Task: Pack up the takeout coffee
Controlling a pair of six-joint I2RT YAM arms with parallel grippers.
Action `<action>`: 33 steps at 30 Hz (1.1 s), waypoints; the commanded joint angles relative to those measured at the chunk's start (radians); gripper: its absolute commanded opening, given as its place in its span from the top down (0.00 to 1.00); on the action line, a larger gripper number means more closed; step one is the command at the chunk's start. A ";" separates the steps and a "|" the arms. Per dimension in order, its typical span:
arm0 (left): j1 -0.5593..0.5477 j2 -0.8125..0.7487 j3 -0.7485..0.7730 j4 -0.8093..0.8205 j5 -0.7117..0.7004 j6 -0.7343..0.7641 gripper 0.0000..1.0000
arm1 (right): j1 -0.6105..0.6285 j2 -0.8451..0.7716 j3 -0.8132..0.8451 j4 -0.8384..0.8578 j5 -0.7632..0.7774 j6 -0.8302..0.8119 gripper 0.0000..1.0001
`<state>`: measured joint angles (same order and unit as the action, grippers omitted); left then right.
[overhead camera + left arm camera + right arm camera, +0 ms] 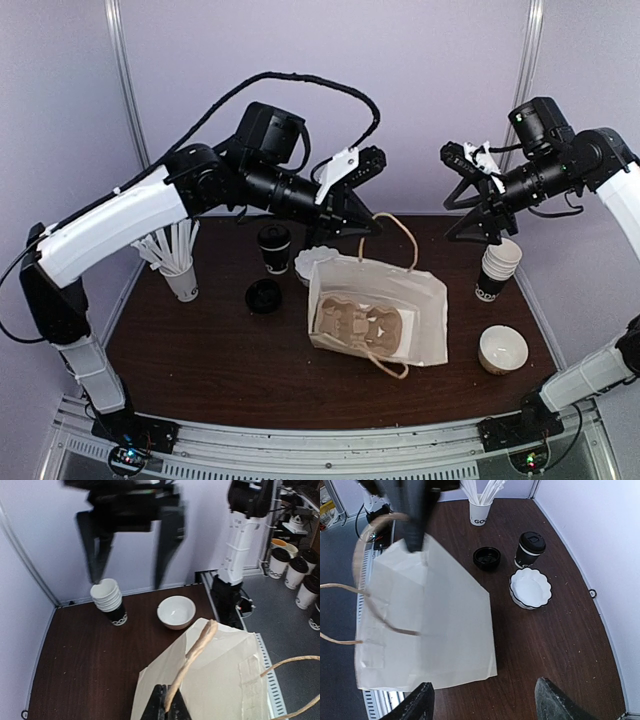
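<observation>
The takeout coffee [274,245] [529,550], a small paper cup with a black lid, stands upright on the brown table behind and left of the white paper bag [400,300] [430,620]. My left gripper [368,224] [170,709] is shut on the bag's far twine handle [196,652] above the open bag mouth. A brown cup carrier [355,325] lies inside the bag. My right gripper [450,195] [485,702] hangs open in the air to the right of the bag, holding nothing.
A small black bowl [263,295] [487,558] and a white scalloped dish [530,587] lie by the coffee. A white cup of straws [180,275] stands far left. A stack of nested cups [497,268] [110,602] and a white bowl [503,348] [176,611] sit right.
</observation>
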<state>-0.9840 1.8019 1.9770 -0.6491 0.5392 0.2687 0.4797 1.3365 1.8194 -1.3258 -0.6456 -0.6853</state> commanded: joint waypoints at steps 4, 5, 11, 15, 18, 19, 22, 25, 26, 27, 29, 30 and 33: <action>-0.137 -0.219 -0.284 0.140 -0.033 0.025 1.00 | -0.029 -0.023 -0.048 0.069 0.070 0.030 0.28; -0.149 -0.233 -0.308 0.140 -0.033 0.020 1.00 | -0.030 -0.023 -0.052 0.074 0.068 0.032 0.28; -0.216 -0.298 -0.434 0.164 -0.072 -0.004 1.00 | -0.033 -0.023 -0.077 0.093 0.065 0.047 0.28; -0.271 -0.344 -0.495 0.183 -0.133 -0.005 1.00 | -0.033 -0.033 -0.092 0.093 0.058 0.047 0.28; -0.292 -0.378 -0.529 0.209 -0.151 -0.004 1.00 | -0.033 -0.040 -0.107 0.094 0.055 0.044 0.28; -0.296 -0.387 -0.542 0.223 -0.150 -0.004 1.00 | -0.033 -0.042 -0.114 0.095 0.052 0.043 0.28; -0.297 -0.398 -0.570 0.260 -0.175 -0.014 1.00 | -0.032 -0.046 -0.133 0.097 0.031 0.040 0.28; -0.297 -0.356 -0.541 0.252 -0.271 -0.021 1.00 | -0.032 -0.051 -0.127 0.081 -0.004 0.029 0.29; -0.295 -0.332 -0.505 0.235 -0.309 -0.019 1.00 | -0.032 -0.053 -0.108 0.070 -0.022 0.024 0.30; -0.290 -0.308 -0.476 0.220 -0.341 -0.018 1.00 | -0.030 -0.055 -0.096 0.056 -0.039 0.019 0.32; -0.269 -0.259 -0.419 0.192 -0.358 -0.024 1.00 | -0.023 -0.054 -0.038 0.012 -0.079 0.001 0.36; -0.249 -0.240 -0.396 0.187 -0.355 -0.045 1.00 | -0.015 -0.054 -0.015 -0.011 -0.093 -0.008 0.37; -0.194 -0.191 -0.339 0.192 -0.329 -0.108 1.00 | 0.000 -0.066 -0.006 -0.019 -0.104 0.003 0.38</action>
<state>-1.2430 1.5646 1.5639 -0.4721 0.2447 0.2367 0.4618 1.3083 1.7775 -1.3010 -0.6857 -0.6762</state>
